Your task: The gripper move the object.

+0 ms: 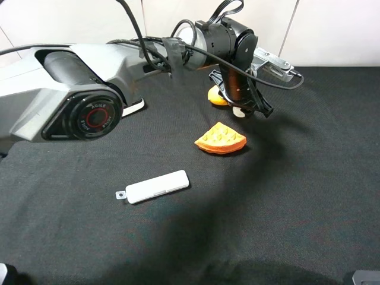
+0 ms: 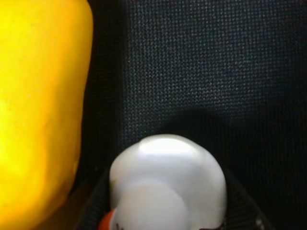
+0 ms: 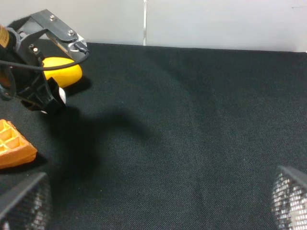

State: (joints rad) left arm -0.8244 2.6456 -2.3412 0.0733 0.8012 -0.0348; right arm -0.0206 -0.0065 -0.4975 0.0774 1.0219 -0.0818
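The object [image 1: 239, 111], a small cream-white lump, sits low over the black cloth right beside an orange-yellow mango-shaped lump [image 1: 215, 96]. My left gripper [image 1: 241, 108] points down at it from above. In the left wrist view the object [image 2: 168, 182] lies between the two dark fingers [image 2: 91, 208], which hug its sides with no gap showing, and the mango lump [image 2: 38, 110] fills one side. The right wrist view shows the object [image 3: 61, 96] at the left gripper's tips. My right gripper [image 3: 156, 206] stands open and holds nothing, far from the object.
An orange waffle-patterned wedge [image 1: 220, 139] lies on the cloth in front of the left gripper. A flat white rectangular case [image 1: 155, 186] lies nearer the front. The left arm's grey body [image 1: 71, 95] stretches across the back left. A white wall bounds the far edge.
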